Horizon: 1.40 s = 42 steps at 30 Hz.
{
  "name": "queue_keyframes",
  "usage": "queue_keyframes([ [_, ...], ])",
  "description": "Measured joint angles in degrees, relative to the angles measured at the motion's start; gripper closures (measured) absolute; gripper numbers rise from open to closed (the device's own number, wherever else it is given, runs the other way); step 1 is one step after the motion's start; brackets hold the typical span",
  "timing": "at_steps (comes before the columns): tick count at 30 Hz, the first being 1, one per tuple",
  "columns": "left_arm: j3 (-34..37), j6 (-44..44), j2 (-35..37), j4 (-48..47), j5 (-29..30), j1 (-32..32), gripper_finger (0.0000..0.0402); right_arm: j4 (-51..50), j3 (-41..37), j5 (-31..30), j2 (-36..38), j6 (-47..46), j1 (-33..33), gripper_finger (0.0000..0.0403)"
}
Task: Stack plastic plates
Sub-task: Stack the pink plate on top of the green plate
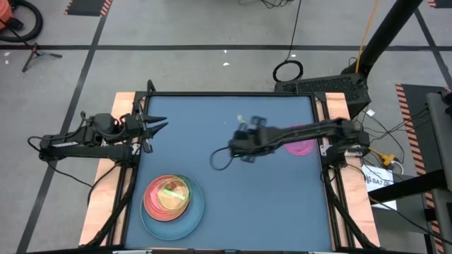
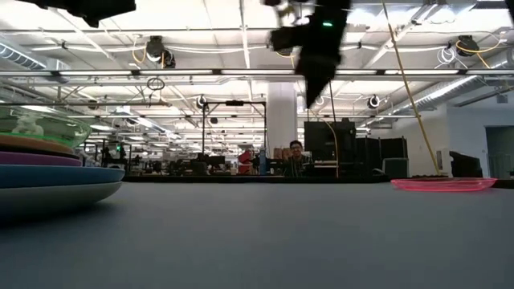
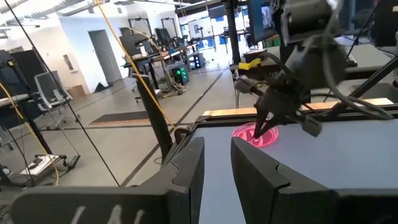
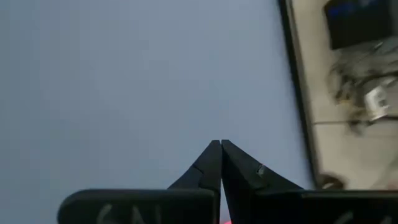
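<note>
A stack of plastic plates point(image 1: 171, 204) stands at the table's near left: a large light-blue plate at the bottom, orange, purple and beige ones above, and a small translucent green one on top point(image 2: 36, 124). A small translucent pink plate point(image 1: 302, 146) lies flat on the table at the right, partly under my right arm. My right gripper point(image 4: 221, 144) is shut and holds nothing. It hangs high above the table's middle point(image 1: 239, 147), pointing slantwise down, left of the pink plate point(image 3: 249, 134). My left gripper point(image 3: 217, 155) waits level at the table's left edge point(image 1: 161, 127), open and holding nothing.
Wooden strips border the blue table point(image 1: 233, 212) on the left and right. Cables and a box lie past the right edge point(image 1: 378, 166). The table's middle and near right show bare blue surface. People sit far off in the room beyond point(image 2: 297, 156).
</note>
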State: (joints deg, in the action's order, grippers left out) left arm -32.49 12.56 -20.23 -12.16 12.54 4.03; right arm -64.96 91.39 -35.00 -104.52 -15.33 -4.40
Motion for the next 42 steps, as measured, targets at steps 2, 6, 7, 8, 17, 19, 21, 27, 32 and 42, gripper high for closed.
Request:
queue_keyframes([
  [2,0.0,0.0,0.0,0.0,0.0,0.0,0.0314,6.1,-10.0,0.5,6.6,-2.4,0.7,0.0401],
  [6,0.0,-0.2,0.0,0.0,0.0,0.0,0.0314,18.1,-28.5,0.6,19.4,-11.4,2.3,0.0401],
  [7,0.0,-0.2,0.0,0.0,0.0,0.0,0.0314,19.5,-32.2,0.6,22.4,-14.9,2.8,0.0401],
  [8,0.0,-0.1,0.0,0.1,0.0,0.0,0.0314,20.1,-35.5,0.6,25.1,-19.0,3.3,0.0401],
  [17,0.0,0.7,0.0,1.7,0.0,0.0,0.0314,19.9,-51.5,10.3,40.3,-45.4,5.5,0.0363],
  [19,0.0,0.7,0.0,1.7,0.0,0.0,0.0314,20.6,-52.5,11.9,40.6,-47.2,5.5,0.0341],
  [21,0.0,0.7,0.0,1.8,0.0,0.0,0.0314,21.7,-53.2,13.7,40.1,-47.5,5.5,0.0315],
  [27,0.0,0.4,-0.5,4.2,0.0,0.0,0.0314,29.5,-53.4,11.8,36.3,-40.0,6.0,0.0253],
  [32,0.0,-0.6,-0.9,5.1,0.0,0.0,0.0314,35.6,-53.4,12.1,33.8,-34.9,8.3,0.0244],
  [42,0.0,-2.3,-0.9,2.1,0.0,0.0,0.0314,31.4,-53.4,18.3,33.2,-39.4,10.0,0.0247],
])
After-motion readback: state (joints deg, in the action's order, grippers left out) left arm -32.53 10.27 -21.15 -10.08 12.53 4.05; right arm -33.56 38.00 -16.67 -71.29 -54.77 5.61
